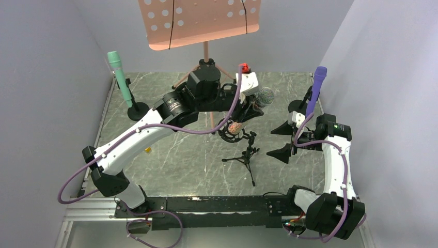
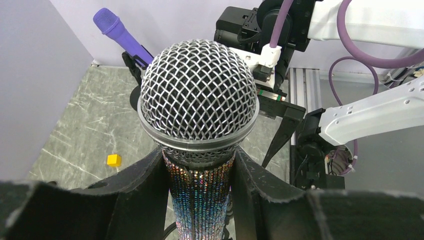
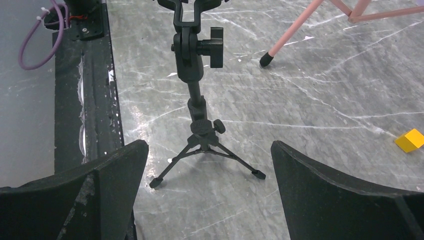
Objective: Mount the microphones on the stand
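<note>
My left gripper (image 1: 251,107) (image 2: 200,159) is shut on the glittery silver microphone (image 1: 264,96) (image 2: 199,100), its fingers clamped on the body just below the grey mesh head. The microphone tilts down-left, and its lower end meets the black ring mount (image 1: 233,129) on top of the small tripod stand (image 1: 247,155) (image 3: 196,100). A mint green microphone (image 1: 120,75) stands in a round base at the back left. At the back right, a purple microphone (image 1: 316,88) (image 2: 117,32) stands in another base. My right gripper (image 1: 282,140) (image 3: 208,150) hangs open, facing the tripod from the right and holding nothing.
A pink music stand (image 1: 201,20) rises at the back centre, one of its legs (image 3: 290,35) landing near the tripod. A small yellow cube (image 1: 148,150) (image 2: 114,160) (image 3: 411,140) lies on the marble floor. Grey walls close in on both sides.
</note>
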Available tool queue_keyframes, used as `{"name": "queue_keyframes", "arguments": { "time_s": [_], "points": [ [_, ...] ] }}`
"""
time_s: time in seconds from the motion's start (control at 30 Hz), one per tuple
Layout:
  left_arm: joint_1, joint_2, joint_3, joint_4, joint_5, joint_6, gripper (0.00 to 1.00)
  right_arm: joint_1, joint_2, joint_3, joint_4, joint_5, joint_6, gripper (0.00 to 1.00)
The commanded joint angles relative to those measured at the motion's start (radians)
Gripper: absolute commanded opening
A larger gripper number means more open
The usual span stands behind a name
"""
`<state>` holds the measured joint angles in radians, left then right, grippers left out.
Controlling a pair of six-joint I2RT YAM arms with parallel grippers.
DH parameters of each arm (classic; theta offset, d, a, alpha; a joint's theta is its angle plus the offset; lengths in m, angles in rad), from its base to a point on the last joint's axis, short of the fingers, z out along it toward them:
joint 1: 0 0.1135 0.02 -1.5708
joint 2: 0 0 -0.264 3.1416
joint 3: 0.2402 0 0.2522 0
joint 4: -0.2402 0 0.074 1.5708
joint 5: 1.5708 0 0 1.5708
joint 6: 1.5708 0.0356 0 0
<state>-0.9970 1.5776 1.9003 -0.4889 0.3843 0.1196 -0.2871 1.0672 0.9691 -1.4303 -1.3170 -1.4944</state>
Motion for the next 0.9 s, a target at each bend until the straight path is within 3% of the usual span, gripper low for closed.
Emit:
{"name": "queue_keyframes", "arguments": {
  "time_s": [0.0,0.5,0.87],
  "points": [
    [0.004,0.005,-0.049,-0.032,0.002,0.022,0.00,0.002,0.002,0.005,-0.013,-0.019,-0.043,1.00],
    [0.101,-0.049,-0.132,0.106,0.178,-0.111,0.00,0.002,0.015,0.008,-0.039,-0.021,-0.070,1.00],
    [0.110,-0.202,-0.333,0.368,0.086,-0.267,0.00,0.002,0.021,0.009,-0.051,-0.022,-0.084,1.00]
  ]
}}
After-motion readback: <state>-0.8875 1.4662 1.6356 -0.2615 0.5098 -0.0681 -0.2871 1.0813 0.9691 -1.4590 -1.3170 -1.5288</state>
